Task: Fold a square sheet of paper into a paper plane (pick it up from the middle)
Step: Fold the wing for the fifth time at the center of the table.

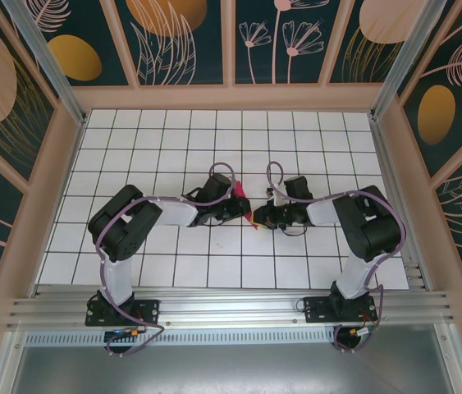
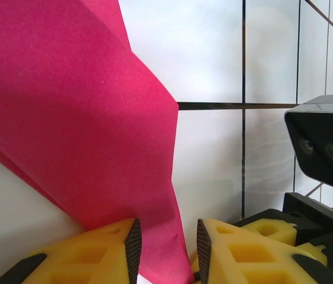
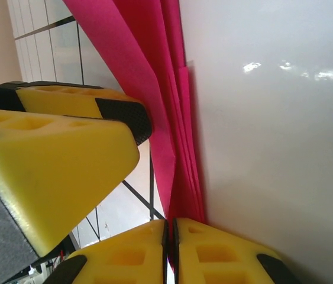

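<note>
The pink sheet of paper (image 1: pixel 239 196) is folded into several layers and held up off the tiles between the two arms at the table's middle. In the left wrist view the paper (image 2: pixel 77 118) hangs as a broad creased flap, and its lower end runs down between the jaws of my left gripper (image 2: pixel 167 239), which stand apart and open with a gap beside the paper. My right gripper (image 3: pixel 170 228) is shut on the stacked edges of the paper (image 3: pixel 172 106), pinching them at the fold. Both grippers (image 1: pixel 235 207) (image 1: pixel 257 217) nearly touch.
The white tiled table (image 1: pixel 214 139) is enclosed on three sides by wood-framed floral panels. The right wrist camera (image 2: pixel 326 142) sits close to my left fingers. A left gripper finger (image 3: pixel 54 165) looms beside the right jaws.
</note>
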`<action>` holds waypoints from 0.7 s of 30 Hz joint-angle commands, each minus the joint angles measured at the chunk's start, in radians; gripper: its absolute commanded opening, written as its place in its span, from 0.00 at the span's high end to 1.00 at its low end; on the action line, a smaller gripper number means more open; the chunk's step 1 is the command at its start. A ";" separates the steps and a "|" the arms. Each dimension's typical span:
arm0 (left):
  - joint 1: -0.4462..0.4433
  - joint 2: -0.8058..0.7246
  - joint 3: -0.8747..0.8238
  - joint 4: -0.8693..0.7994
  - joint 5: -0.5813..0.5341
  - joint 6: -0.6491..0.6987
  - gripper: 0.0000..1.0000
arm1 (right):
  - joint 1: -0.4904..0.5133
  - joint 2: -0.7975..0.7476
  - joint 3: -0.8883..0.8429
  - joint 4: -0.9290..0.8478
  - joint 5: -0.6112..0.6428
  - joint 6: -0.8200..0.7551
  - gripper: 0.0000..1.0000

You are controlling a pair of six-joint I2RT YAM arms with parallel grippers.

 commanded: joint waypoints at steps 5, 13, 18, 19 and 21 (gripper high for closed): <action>0.009 0.065 0.003 -0.101 -0.108 0.002 0.67 | 0.006 -0.012 -0.002 -0.120 0.107 -0.051 0.95; 0.009 0.042 0.038 -0.098 -0.093 0.019 0.67 | 0.007 0.020 -0.012 -0.122 0.129 -0.061 1.00; 0.009 -0.076 0.013 0.000 -0.071 0.041 0.61 | 0.016 -0.013 -0.035 -0.084 0.033 -0.056 1.00; 0.009 -0.095 0.001 0.016 -0.070 0.044 0.59 | 0.018 -0.019 -0.039 -0.077 0.018 -0.055 1.00; 0.011 -0.120 -0.031 0.047 -0.071 0.046 0.57 | 0.024 -0.025 -0.048 -0.067 -0.010 -0.051 1.00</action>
